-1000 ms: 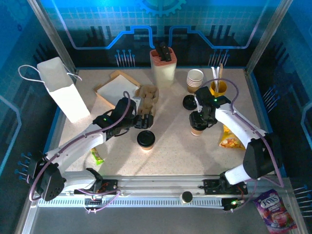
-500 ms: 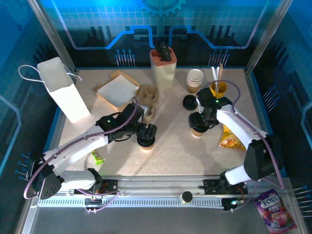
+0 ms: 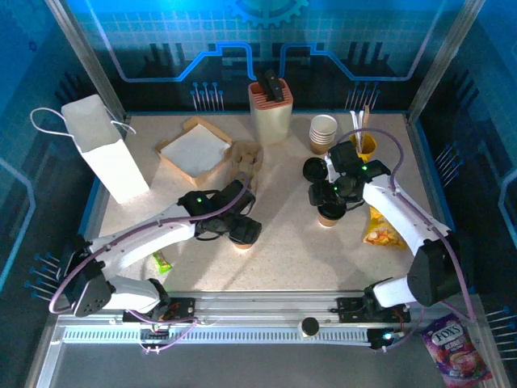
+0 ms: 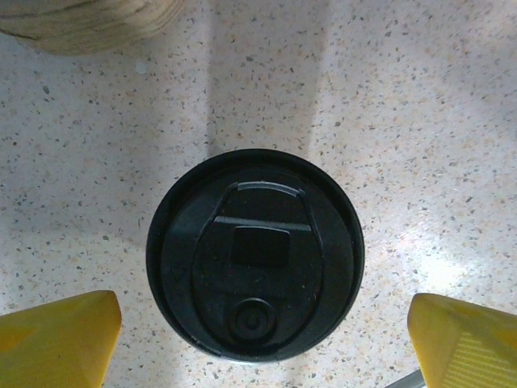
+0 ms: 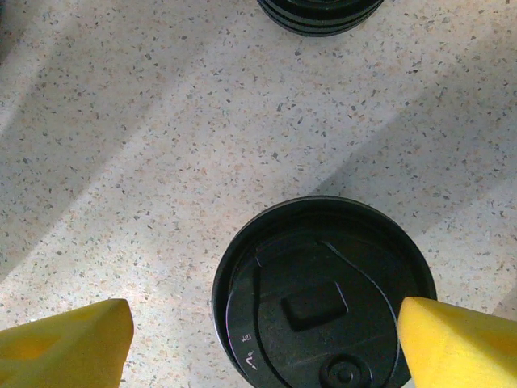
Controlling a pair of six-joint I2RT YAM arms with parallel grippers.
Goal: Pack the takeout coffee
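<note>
The speckled desk [image 3: 283, 250] held the same spread as a second before. The white paper bag [image 3: 105, 162] stood upright at the far left, well apart from both coffees.

The left arm [image 3: 153, 238] had made the big move. It had swung off the cardboard cup carrier [image 3: 246, 162] and come to hang directly over the left coffee cup [image 4: 254, 255], which stood lidded near the middle of the desk. The left hand [image 4: 260, 341] had its fingers wide apart, one on each side of the black lid and clear of it.

The right hand [image 5: 258, 339] had spread its fingers and drawn back a little from the right coffee cup [image 3: 329, 214]. That cup stood free with its lid on, near the pile of loose lids [image 3: 315, 170]. I judged that the right cup had been let go and the left one was about to be gripped, so the packing itself had not begun.

From above, the left hand covered nearly all of its cup. Both wrist views cut the fingers off at the lower edge. One right finger overlapped the lid's rim there, and I could not tell whether it touched. The bag's inside was hidden, as was whether either lid sat fully down.
</note>
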